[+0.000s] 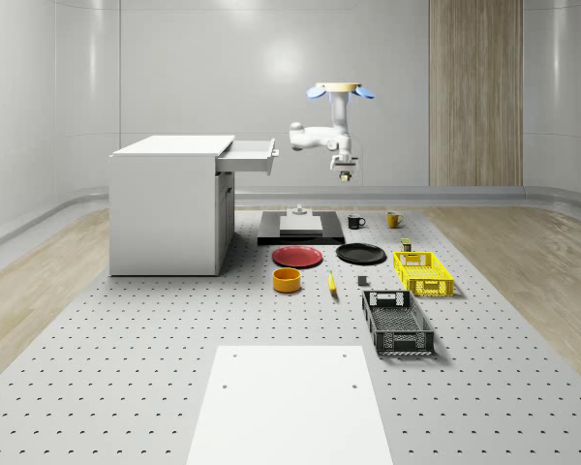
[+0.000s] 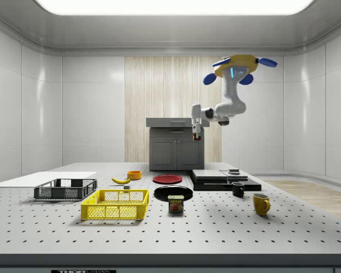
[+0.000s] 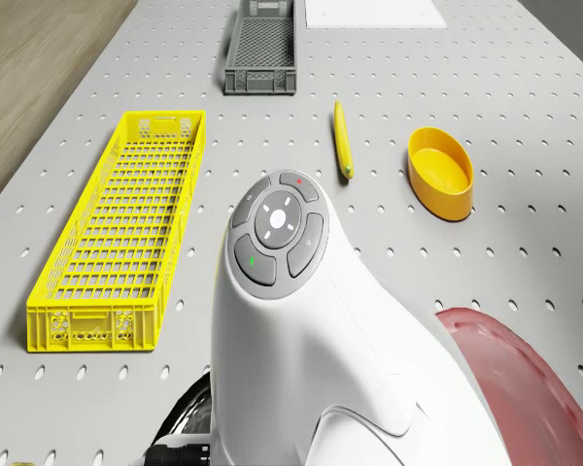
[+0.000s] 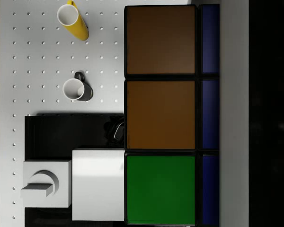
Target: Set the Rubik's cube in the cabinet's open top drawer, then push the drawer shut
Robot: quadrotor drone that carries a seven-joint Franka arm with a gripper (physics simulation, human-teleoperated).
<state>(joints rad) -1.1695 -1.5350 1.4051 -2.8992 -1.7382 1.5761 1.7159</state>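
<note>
My drone (image 1: 341, 90) hovers in mid-air to the whole-scene view's right of the white cabinet (image 1: 165, 208), over the back of the table. The arm hangs below it with the gripper (image 1: 344, 174) pointing down, shut on the Rubik's cube (image 4: 161, 113). In the wrist view the cube shows two brown tiles, a green tile and a blue side. The cabinet's top drawer (image 1: 250, 153) stands pulled out toward the gripper. The gripper (image 2: 197, 134) is apart from the drawer front, beside it and slightly lower, above a black slab (image 1: 271, 232).
A white block (image 1: 300, 225) lies on the slab. On the table are a black mug (image 1: 355, 222), yellow mug (image 1: 393, 220), red plate (image 1: 297, 257), black plate (image 1: 360, 254), orange bowl (image 1: 287, 280), banana (image 1: 331, 283), yellow crate (image 1: 422, 272), grey crate (image 1: 397, 323) and a white board (image 1: 289, 402).
</note>
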